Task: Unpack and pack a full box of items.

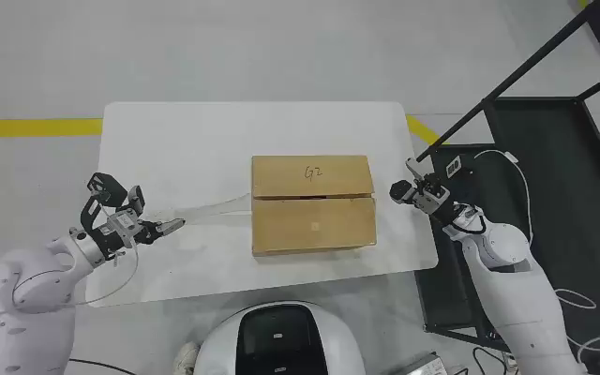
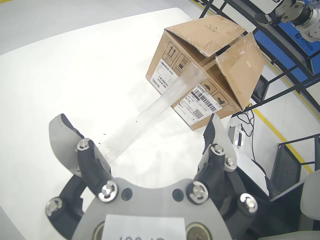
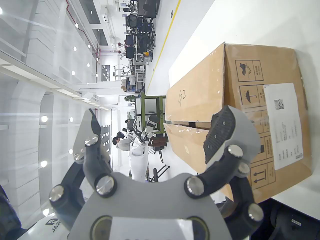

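Observation:
A brown cardboard box [image 1: 312,204] [image 2: 200,76] [image 3: 250,101] stands on the white table [image 1: 187,141], right of the middle. Its two top flaps are slightly lifted along the centre seam. A clear strip of tape [image 1: 216,208] [image 2: 155,108] runs from the seam at the box's left end to my left gripper [image 1: 169,226] [image 2: 137,123]. That gripper is open near the table's front left, and the strip's free end lies against one finger [image 2: 92,156]. My right gripper [image 1: 405,183] [image 3: 157,116] is open in the air just off the box's right end.
A black metal rack [image 1: 544,187] with cables stands close beside the table's right edge. Bare table surface lies behind the box and to its left. A yellow line [image 1: 47,127] crosses the floor beyond the table.

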Controlling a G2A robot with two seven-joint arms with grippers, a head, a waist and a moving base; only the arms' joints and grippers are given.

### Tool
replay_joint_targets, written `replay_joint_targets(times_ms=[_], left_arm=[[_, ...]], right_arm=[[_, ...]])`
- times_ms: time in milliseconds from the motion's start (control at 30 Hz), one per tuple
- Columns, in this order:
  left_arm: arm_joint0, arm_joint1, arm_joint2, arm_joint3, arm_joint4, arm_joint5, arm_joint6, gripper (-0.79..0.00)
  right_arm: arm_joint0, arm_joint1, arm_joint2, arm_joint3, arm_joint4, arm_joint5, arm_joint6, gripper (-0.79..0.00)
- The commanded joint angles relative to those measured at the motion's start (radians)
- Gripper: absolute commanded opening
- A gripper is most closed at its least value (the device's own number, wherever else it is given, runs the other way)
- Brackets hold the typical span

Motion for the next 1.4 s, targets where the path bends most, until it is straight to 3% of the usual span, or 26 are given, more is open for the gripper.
replay_joint_targets(times_ms=[0, 333, 567, 767, 1033, 1367], left_arm=[[0.000, 0.000, 0.000, 0.000, 0.000, 0.000, 0.000, 0.000], [-0.021, 0.002, 0.031, 0.001, 0.006, -0.005, 0.010, 0.000], [-0.134, 0.017, 0.122, 0.111, -0.228, -0.020, -0.138, 0.000], [-0.264, 0.034, 0.206, 0.201, -0.505, 0.065, -0.363, 0.000], [-0.391, 0.050, 0.348, 0.309, -0.786, 0.198, -0.496, 0.000], [-0.510, 0.045, 0.511, 0.438, -1.043, 0.285, -0.582, 0.000]], right_arm=[[0.000, 0.000, 0.000, 0.000, 0.000, 0.000, 0.000, -0.001], [0.001, 0.000, -0.007, -0.013, -0.022, 0.000, 0.010, 0.000], [0.023, 0.004, -0.004, 0.014, -0.016, -0.031, 0.129, 0.000], [0.051, 0.009, 0.006, 0.055, -0.027, -0.108, 0.237, 0.000], [0.103, 0.010, -0.008, 0.107, -0.053, -0.184, 0.289, 0.000], [0.144, 0.018, -0.056, 0.169, -0.196, -0.331, 0.417, 0.000]])
